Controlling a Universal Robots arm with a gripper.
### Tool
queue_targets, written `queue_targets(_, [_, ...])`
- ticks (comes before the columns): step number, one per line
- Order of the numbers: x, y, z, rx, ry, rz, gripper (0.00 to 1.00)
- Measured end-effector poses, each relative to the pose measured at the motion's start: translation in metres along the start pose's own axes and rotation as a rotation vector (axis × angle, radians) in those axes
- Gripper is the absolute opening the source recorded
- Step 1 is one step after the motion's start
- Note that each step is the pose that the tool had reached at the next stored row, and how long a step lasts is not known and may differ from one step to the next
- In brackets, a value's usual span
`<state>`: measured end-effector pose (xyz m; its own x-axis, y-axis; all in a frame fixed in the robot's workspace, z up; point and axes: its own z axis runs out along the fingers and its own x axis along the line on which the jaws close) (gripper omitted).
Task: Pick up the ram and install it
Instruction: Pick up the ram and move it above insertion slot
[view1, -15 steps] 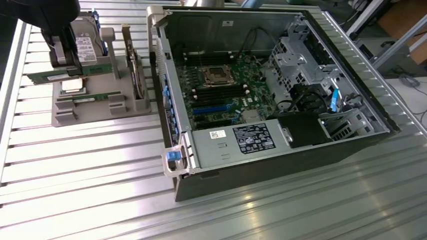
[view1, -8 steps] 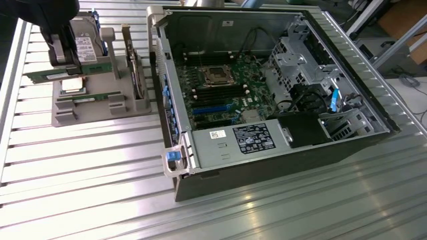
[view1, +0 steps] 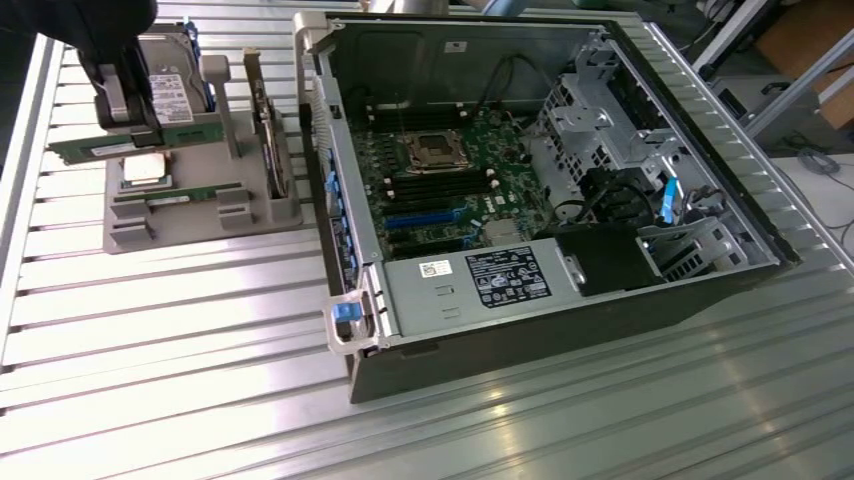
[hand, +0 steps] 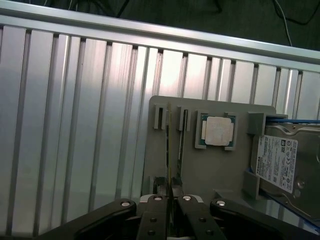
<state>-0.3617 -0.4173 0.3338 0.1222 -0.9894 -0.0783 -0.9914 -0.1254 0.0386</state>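
Green circuit-board stick, item one: the ram (view1: 91, 149), long, narrow and thin, with black chips and a small white label. It is held up lengthwise above the empty near slot of the grey holder tray (view1: 187, 235), reaching past the tray's end toward the exterior view's left; it has cleared the slot. Gripper (view1: 131, 122): black, high above the tray's near side, fingers pressed together on the ram's flat faces near mid-length, the stick seen edge-on between them in the wrist view. Handling, by judgement: light, stiff along its length, brittle if twisted, smooth enough to slip; best taken on the flat faces at the middle, away from the contact edge, and kept square. Item two: second ram (view1: 180, 193), alike, seated in the tray's far slot. Item three: square silver CPU (view1: 144, 168), on the tray just beyond the second ram. Item four: hard drive (view1: 174, 75), lying flat at the tray's far side just behind the gripper. Item five: open computer case (view1: 441, 365), just beside the tray on the exterior view's right, motherboard (view1: 441, 180) exposed inside. All rest on a ribbed aluminium table (view1: 200, 380).
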Motion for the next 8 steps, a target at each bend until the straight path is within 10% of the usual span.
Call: queue_targets(8, [-0.0005, 0.0002, -0.0057, 0.0001, 0.0, 0.0, 0.14])
